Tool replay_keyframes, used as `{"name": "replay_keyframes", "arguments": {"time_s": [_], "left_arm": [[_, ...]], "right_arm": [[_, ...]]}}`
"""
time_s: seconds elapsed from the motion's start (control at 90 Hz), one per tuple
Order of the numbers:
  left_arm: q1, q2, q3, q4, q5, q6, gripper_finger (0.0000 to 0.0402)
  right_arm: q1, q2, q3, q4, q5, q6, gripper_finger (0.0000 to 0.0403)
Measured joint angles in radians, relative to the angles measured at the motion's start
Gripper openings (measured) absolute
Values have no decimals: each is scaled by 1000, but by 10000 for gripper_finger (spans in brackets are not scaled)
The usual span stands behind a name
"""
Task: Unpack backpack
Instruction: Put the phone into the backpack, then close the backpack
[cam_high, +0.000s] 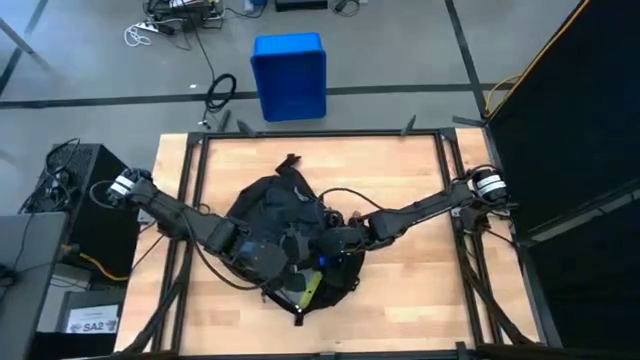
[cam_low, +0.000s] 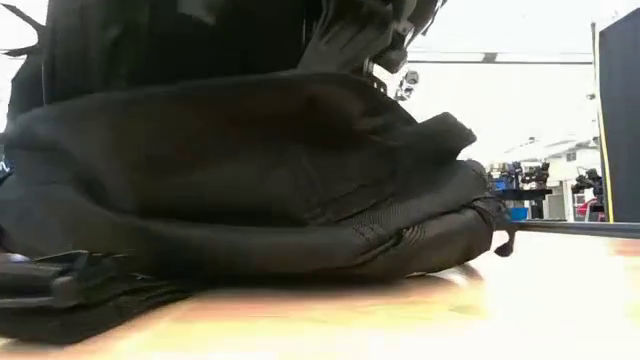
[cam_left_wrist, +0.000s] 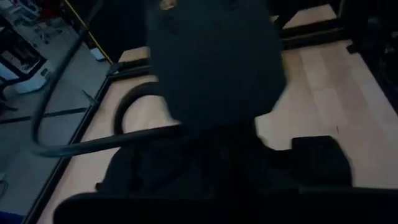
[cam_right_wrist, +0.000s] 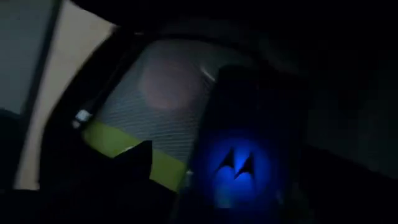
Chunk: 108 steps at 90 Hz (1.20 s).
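Both hands are busy at the backpack, which lies flat in the middle of the wooden tabletop. Coming from the right, the right hand is at the bag's open mouth, and its own camera looks inside. In there I see grey mesh with a yellow-green strip, and a dark thing with a blue glow. Coming from the left, the left hand sits low on the bag's near side. It looks like it presses on the cloth or holds it. I cannot tell if either hand is wide, narrow, or holding something, because the black bag hides the fingers.

I think the step is reaching in to find something to pull out. Next, the right hand needs a firm grip on one thing inside. The left hand should keep the mouth open so nothing catches.
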Motion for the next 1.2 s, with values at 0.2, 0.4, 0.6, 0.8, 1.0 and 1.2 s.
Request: {"name": "replay_keyframes", "arguments": {"time_s": [0.2, 0.4, 0.6, 0.8, 1.0, 1.2], "left_arm": [[-1, -1, 1, 16, -20, 0, 0], [-10, -1, 1, 6, -27, 2, 0], [-18, -1, 1, -10, -23, 0, 0], [-23, -1, 1, -17, -18, -2, 0], [-37, -1, 0, -24, -13, -3, 0], [-53, -1, -1, -39, -10, -10, 0]], "right_arm": [[6, -37, -1, -37, -12, -11, 251], [58, -119, 0, -236, 14, -14, 178], [157, -117, 0, -454, 121, -11, 108], [234, -96, -1, -385, 122, -29, 75], [263, -14, -1, -256, 122, -52, 121], [264, 95, 1, -264, 136, -37, 204]]}}
